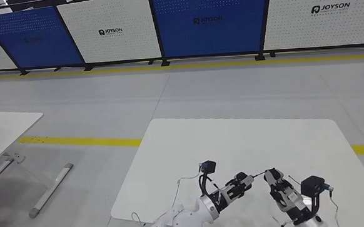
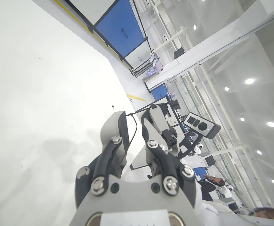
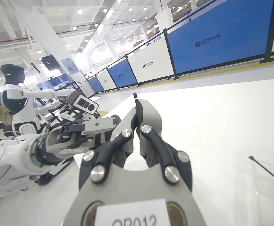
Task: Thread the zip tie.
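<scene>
Right tool [image 3: 137, 107] clamped on zip tie [image 3: 135, 95]; small black end pokes past tips, rest hidden between pads. Left tool [image 2: 133, 121] fingers apart, zip tie strand bowed in gap, pad contact unclear. Both over counter [image 1: 234, 141] near edge. On counter, spare tie [image 3: 260, 166], cut off by frame.

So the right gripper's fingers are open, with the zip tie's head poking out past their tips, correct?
Not quite. The right gripper has its fingers shut on the zip tie, not open; the right wrist view shows them pressed together. The tie's head does poke out past their tips.
</scene>
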You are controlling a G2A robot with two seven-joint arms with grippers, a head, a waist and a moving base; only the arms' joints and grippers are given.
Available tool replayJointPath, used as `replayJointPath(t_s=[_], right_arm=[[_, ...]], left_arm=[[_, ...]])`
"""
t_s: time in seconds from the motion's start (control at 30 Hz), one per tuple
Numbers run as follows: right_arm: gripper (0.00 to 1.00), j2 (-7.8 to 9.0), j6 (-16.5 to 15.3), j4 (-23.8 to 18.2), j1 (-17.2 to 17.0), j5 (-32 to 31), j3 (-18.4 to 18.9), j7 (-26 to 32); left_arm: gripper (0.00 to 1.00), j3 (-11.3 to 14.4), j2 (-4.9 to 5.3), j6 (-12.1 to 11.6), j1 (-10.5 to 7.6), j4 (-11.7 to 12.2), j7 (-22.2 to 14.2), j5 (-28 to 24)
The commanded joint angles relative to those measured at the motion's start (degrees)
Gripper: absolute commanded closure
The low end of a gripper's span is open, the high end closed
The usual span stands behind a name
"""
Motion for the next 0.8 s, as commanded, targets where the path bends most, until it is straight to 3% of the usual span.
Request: replayJointPath(t_s=[0.0, 0.2, 0.5, 0.6, 0.63, 0.77], right_arm=[[1.00, 0.17, 0.00, -0.11, -0.08, -0.21, -0.16, -0.44], [1.00, 0.72, 0.00, -0.44, -0.32, -0.35, -0.45, -1.33], [1.00, 1.83, 0.00, -1.22, -0.29, 0.17, -1.25, -1.31], [1.00, 2.19, 0.00, -1.27, -0.19, 0.43, -1.51, -1.49], [1.00, 2.29, 0.00, -1.28, -0.16, 0.51, -1.59, -1.57], [1.00, 2.73, 0.00, -1.33, -0.04, 0.91, -1.85, -2.06]], left_arm=[[0.79, 0.13, -0.04, 0.29, -0.18, 0.04, -0.11, 0.06], [0.83, 0.36, -0.15, 0.84, -0.53, -0.09, 0.10, 0.15], [0.79, 0.36, -0.33, 1.65, -1.12, 0.23, 0.19, -0.52], [0.88, 0.35, -0.36, 1.85, -1.25, 0.31, 0.15, -0.60], [0.98, 0.36, -0.37, 1.91, -1.30, 0.36, 0.13, -0.62], [1.00, 0.39, -0.44, 2.16, -1.55, 0.64, 0.18, -0.63]])
